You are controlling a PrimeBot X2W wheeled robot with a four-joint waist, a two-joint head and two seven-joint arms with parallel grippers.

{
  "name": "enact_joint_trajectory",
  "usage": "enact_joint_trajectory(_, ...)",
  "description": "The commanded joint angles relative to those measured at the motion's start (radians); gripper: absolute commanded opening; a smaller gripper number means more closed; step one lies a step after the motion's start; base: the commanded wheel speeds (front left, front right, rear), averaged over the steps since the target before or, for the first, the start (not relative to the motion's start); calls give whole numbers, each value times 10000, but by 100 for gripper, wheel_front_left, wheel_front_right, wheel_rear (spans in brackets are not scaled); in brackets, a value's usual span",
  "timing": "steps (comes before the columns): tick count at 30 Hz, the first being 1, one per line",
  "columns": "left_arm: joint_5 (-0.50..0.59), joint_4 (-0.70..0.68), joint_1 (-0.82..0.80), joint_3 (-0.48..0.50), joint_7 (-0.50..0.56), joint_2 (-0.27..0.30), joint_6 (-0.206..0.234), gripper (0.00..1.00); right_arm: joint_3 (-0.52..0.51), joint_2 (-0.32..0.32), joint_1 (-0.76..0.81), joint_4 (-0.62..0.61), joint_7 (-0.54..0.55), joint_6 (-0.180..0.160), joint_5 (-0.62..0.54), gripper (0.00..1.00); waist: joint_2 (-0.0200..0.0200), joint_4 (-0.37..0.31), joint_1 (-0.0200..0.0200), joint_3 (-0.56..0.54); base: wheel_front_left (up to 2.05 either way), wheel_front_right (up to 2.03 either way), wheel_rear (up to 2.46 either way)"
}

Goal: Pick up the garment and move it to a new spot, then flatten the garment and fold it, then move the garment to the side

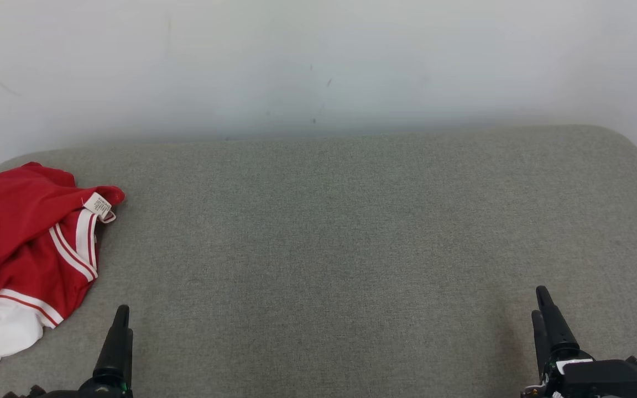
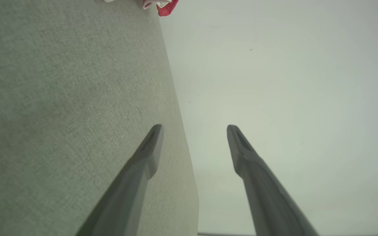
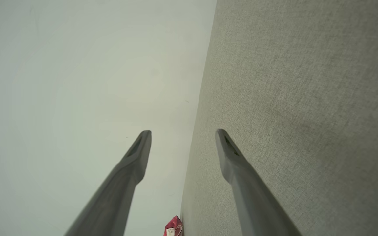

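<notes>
At the near edge of the grey upholstered surface (image 1: 351, 232), the left tool (image 2: 194, 127) sits toward the left corner with its two dark fingers spread wide apart and nothing between them. In the head view these fingers line up almost edge-on and point away toward the far edge. The right tool (image 3: 183, 131) sits at the same near edge toward the right corner. Its fingers are spread just as wide, hold nothing, and also point toward the far edge. Neither tool touches any cloth.

The middle of the surface between the tools and the far edge is bare fabric.

The garment (image 1: 14, 232) lies crumpled along the left edge, ahead and to the left of the left tool, near it but apart. It is red with white striped trim, and a white part spills toward the near side. A small white label (image 1: 98, 204) sticks out at its far right tip, beside a red fold.

Beyond the far edge rises a plain white wall (image 1: 318, 66), which the surface appears to meet.
</notes>
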Motion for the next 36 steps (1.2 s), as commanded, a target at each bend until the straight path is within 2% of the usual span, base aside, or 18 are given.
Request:
enact_joint_trajectory(1, 341, -236, -149, 39, -106, 41, -4, 100, 60, -27, -75, -219, -85, -3, -322, 100, 0, 0, -2, 3, 0, 0, 0)
enact_joint_trajectory(30, 6515, -1456, 215, -286, -1212, 74, 615, 100, 601, -40, 145, -913, -1197, -8, -5471, 100, 0, 40, -2, 11, 0, 0, 0)
enact_joint_trajectory(36, 7496, -1608, 280, -304, -1407, 98, 723, 100, 674, -42, 193, -957, -1385, -9, -6365, 100, 0, 65, -2, 3, 0, 0, 0)
